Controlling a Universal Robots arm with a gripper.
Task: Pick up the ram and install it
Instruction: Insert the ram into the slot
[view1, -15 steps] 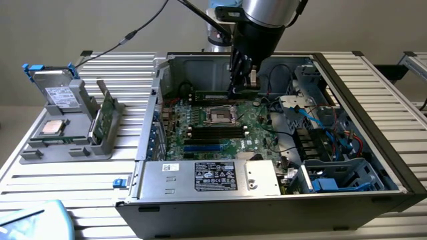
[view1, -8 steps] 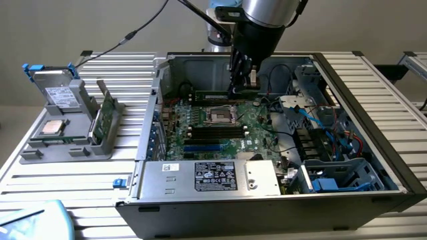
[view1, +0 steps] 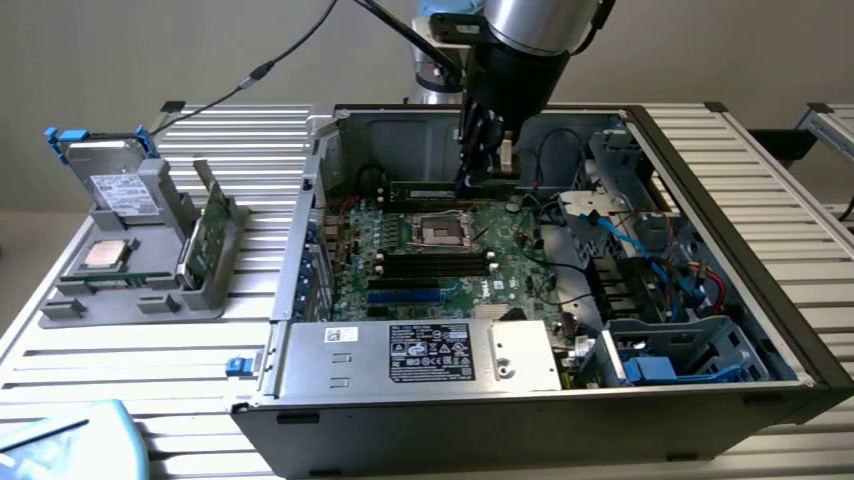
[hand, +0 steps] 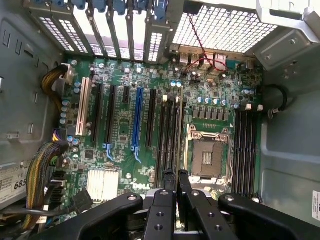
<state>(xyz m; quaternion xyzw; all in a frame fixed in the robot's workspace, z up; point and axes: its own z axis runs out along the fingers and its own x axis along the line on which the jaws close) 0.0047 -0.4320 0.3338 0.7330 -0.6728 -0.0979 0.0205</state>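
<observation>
Ribbed silver aluminium table (view1: 134, 350) carries an open dark metal computer case (view1: 534, 430); plain beige wall (view1: 160, 50) behind. Inside the case, the black two-finger gripper (view1: 474, 185) is clamped on the slim green ram stick (view1: 427, 190), level, close over the green motherboard (view1: 400, 250).

Motherboard (view1: 514, 270) open above; case walls (view1: 400, 140), cables (view1: 638, 238) alongside

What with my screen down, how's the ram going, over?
Gripper: jaws shut on ram. Ram held above motherboard inside case, not seated. No obstruction seen.
</observation>
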